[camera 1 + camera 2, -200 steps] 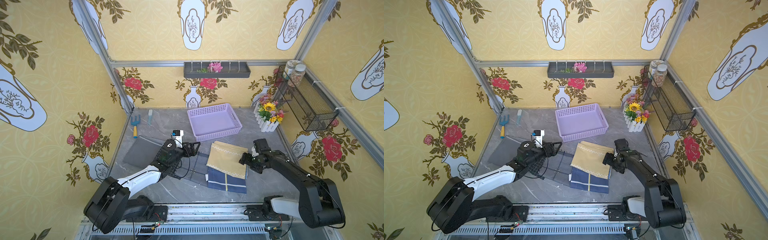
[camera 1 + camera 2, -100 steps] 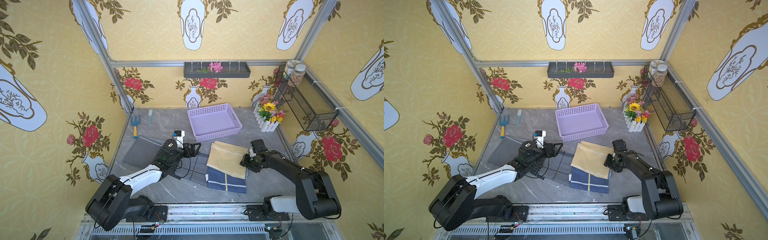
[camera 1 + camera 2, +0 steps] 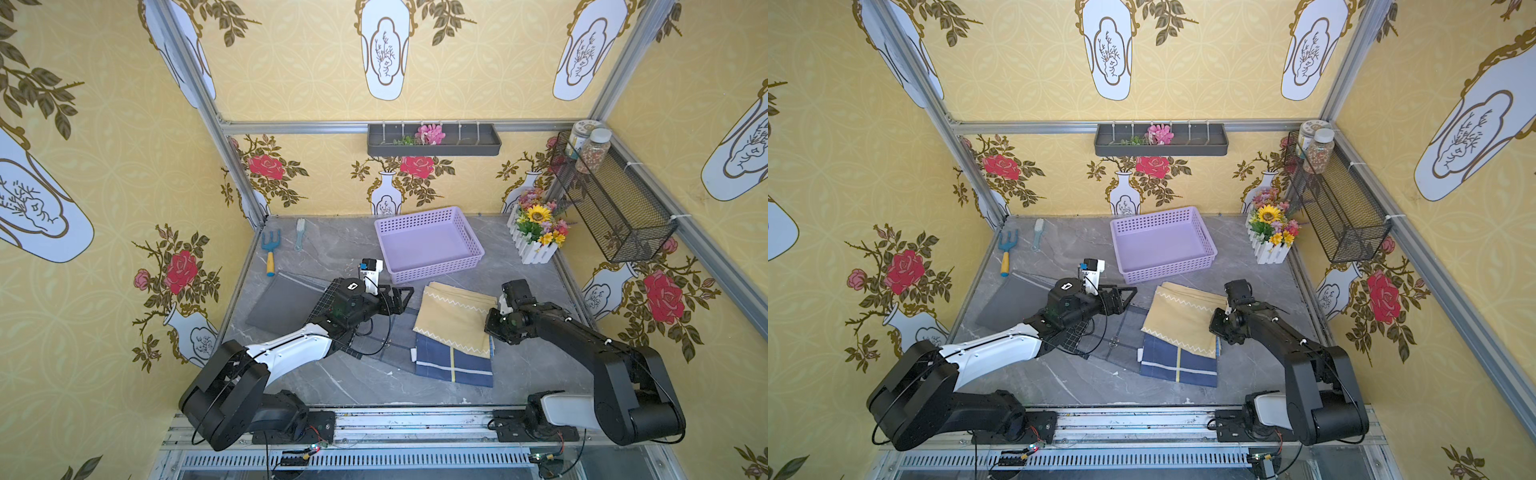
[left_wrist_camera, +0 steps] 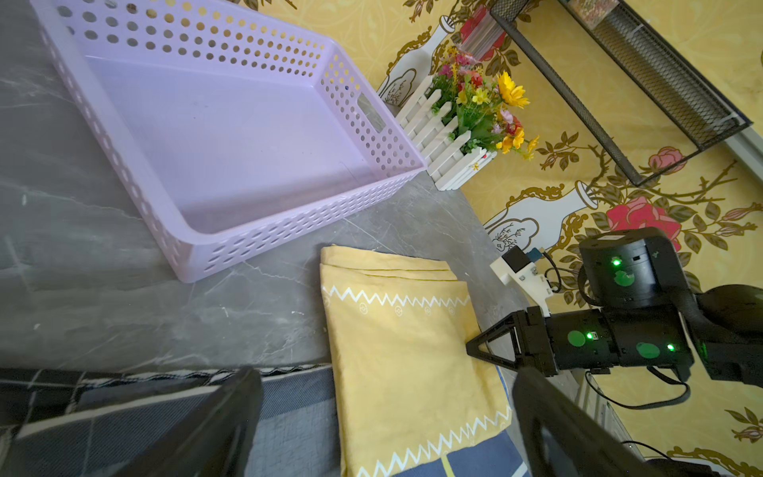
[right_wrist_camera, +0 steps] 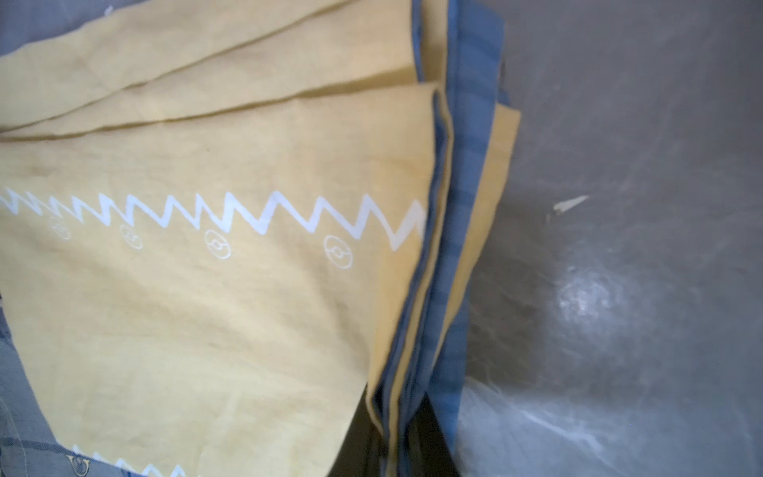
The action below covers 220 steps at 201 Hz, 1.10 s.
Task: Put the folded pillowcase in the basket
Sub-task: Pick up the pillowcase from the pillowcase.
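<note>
Top views: lavender basket point(image 3: 432, 272) stands at the back middle of the grey marble table point(image 3: 332, 257). Folded pillowcase point(image 3: 453, 320), yellow with white zigzag trim, lies flat on the table in front of the basket and apart from it. It rests on a navy cloth point(image 3: 453, 368) with a yellow stripe. Right gripper point(image 3: 493, 323) sits at the pillowcase's right edge, touching it, jaws drawn together. Left gripper point(image 3: 404, 298) hovers just left of the pillowcase, above a grey lined cloth point(image 3: 401, 347), jaws spread wide, nothing between them. A hand rake point(image 3: 270, 249) and a brush point(image 3: 300, 232) lie at the back left. A white picket flower box point(image 3: 538, 232) stands at the back right, under a black wire mesh rack point(image 3: 615, 208).

Left wrist view: the basket's perforated near wall point(image 4: 231, 252) and bare solid floor show. The pillowcase point(image 4: 404, 371) lies short of the basket, on the marble. The right gripper point(image 4: 472, 349) comes to a closed point on the pillowcase's edge. The left gripper's own fingers point(image 4: 231, 413) are blurred, dark and far apart.

Right wrist view: the pillowcase point(image 5: 206, 309) fills most of the view. The stacked yellow and blue-striped layers of its edge run into the closed pincer, which grips that edge. Bare marble lies beside them.
</note>
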Each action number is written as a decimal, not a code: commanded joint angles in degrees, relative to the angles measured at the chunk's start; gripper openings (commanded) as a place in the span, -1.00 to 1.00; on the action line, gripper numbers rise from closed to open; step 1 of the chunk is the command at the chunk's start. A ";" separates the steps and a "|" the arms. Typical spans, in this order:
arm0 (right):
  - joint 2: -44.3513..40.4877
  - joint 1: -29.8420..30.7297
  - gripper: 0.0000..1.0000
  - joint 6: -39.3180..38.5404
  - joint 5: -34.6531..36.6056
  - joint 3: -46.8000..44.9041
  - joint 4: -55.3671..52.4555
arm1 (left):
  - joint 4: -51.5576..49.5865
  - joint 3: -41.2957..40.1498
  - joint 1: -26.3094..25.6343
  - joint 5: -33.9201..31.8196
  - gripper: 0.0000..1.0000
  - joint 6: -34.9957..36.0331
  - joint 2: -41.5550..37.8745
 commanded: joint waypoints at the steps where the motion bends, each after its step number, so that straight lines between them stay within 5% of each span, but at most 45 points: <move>1: -0.73 -0.04 -0.84 -1.11 1.25 -0.07 -0.04 | -3.26 2.37 -1.76 -2.60 0.95 -0.04 8.26; 65: -4.04 -0.03 -0.86 -1.85 1.80 -1.69 0.28 | -8.37 11.16 -3.94 -0.69 0.78 -5.98 22.24; 220: -2.96 0.08 -0.87 -2.72 1.13 -1.74 1.29 | -24.47 30.55 -3.95 3.16 0.46 -3.40 41.40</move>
